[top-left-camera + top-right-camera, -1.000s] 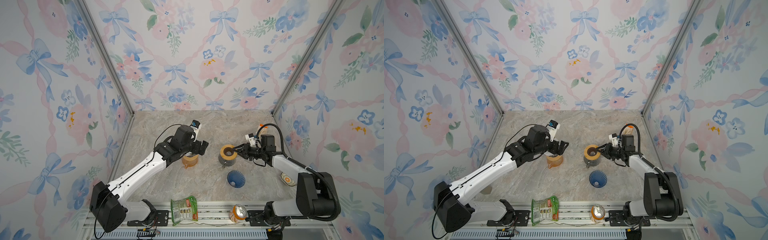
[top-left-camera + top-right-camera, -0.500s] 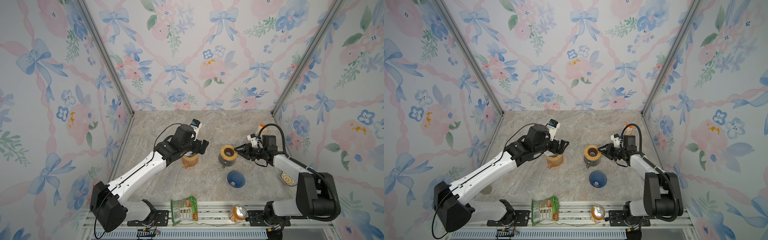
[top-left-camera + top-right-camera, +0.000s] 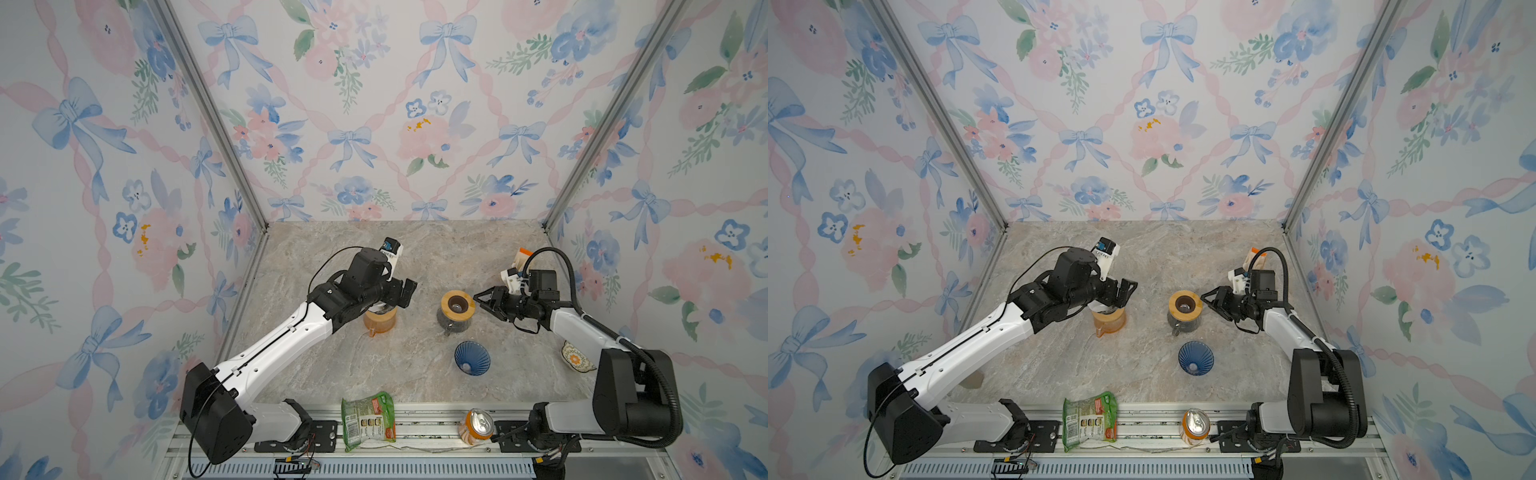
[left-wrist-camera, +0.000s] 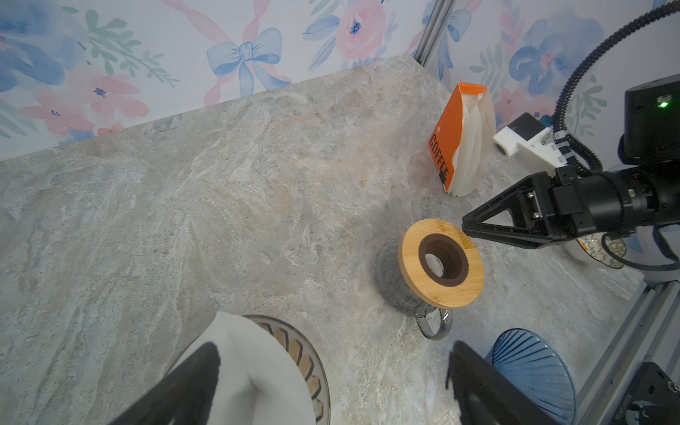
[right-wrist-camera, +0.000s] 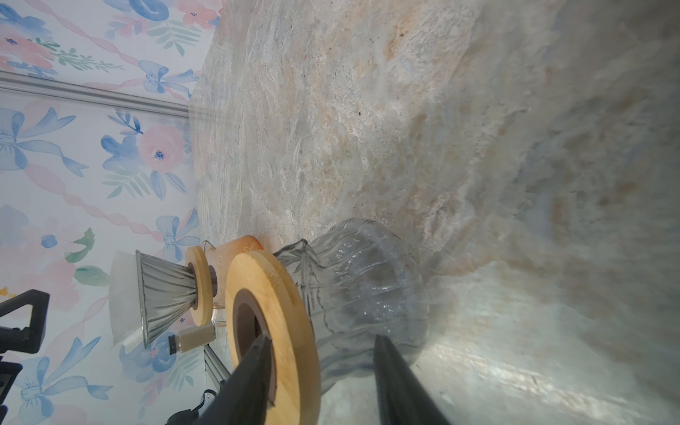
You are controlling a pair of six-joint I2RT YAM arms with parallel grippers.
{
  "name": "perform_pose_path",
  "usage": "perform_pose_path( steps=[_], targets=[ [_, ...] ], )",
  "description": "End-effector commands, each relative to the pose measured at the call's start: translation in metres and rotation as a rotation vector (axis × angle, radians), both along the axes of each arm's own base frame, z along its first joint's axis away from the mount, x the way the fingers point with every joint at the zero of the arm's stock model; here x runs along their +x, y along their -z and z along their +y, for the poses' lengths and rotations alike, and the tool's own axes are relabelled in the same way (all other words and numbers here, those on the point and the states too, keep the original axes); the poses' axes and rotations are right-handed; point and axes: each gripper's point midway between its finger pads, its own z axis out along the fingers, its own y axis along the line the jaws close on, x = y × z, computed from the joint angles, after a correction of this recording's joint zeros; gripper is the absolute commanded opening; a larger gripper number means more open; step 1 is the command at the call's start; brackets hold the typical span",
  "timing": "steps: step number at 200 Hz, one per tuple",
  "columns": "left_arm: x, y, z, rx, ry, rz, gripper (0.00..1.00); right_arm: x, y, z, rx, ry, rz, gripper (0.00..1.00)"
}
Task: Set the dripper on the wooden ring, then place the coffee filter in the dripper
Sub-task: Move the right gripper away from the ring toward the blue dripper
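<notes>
Left wrist view, lower left of frame: white paper coffee filter (image 4: 250, 371) sits in the grey ribbed dripper (image 4: 301, 353), left gripper (image 4: 331, 353) spread wide around it, pinching nothing, placement apparently done; centre right, right gripper (image 4: 466, 225), jaws parted, draws away from the wooden collar (image 4: 441, 290) of the glass server (image 4: 390, 276), steadying nothing.

Carafe (image 3: 457, 309) sits in the middle, server (image 3: 379, 324) to its left with the dripper (image 5: 162, 290) on top and the coffee filter (image 4: 250, 368) in it. Spare dripper (image 3: 471, 363) just in front of the carafe, filter pack (image 4: 460, 140) behind-right, bowl (image 3: 575, 357) at the far right, snack bag (image 3: 368, 419) and can (image 3: 476, 426) along the front rail (image 3: 428, 428).
</notes>
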Motion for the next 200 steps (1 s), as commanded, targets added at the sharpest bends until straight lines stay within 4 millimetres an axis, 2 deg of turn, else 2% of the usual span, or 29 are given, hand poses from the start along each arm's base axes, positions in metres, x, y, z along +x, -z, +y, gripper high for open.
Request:
perform_pose_path(
  steps=[1, 42, 95, 119, 156, 200],
  targets=[
    [0.004, -0.013, -0.003, 0.004, 0.006, -0.047, 0.98, 0.003, -0.010, -0.009, -0.041, 0.018, -0.021, 0.49],
    [0.006, -0.017, -0.004, 0.004, 0.012, -0.058, 0.98, -0.003, -0.022, -0.017, -0.121, 0.013, -0.039, 0.55],
    [0.008, -0.035, -0.011, -0.012, 0.039, -0.092, 0.98, -0.025, -0.065, -0.033, -0.347, -0.043, -0.083, 0.63],
    [0.007, -0.041, -0.015, -0.028, 0.051, -0.098, 0.98, -0.039, -0.076, -0.042, -0.466, -0.047, -0.064, 0.64],
    [0.000, -0.039, -0.020, -0.028, 0.064, -0.091, 0.98, -0.061, -0.082, -0.042, -0.541, -0.082, -0.022, 0.64],
    [-0.012, -0.022, -0.020, -0.022, 0.067, -0.055, 0.98, -0.094, -0.070, -0.038, -0.618, -0.130, 0.056, 0.63]
  ],
)
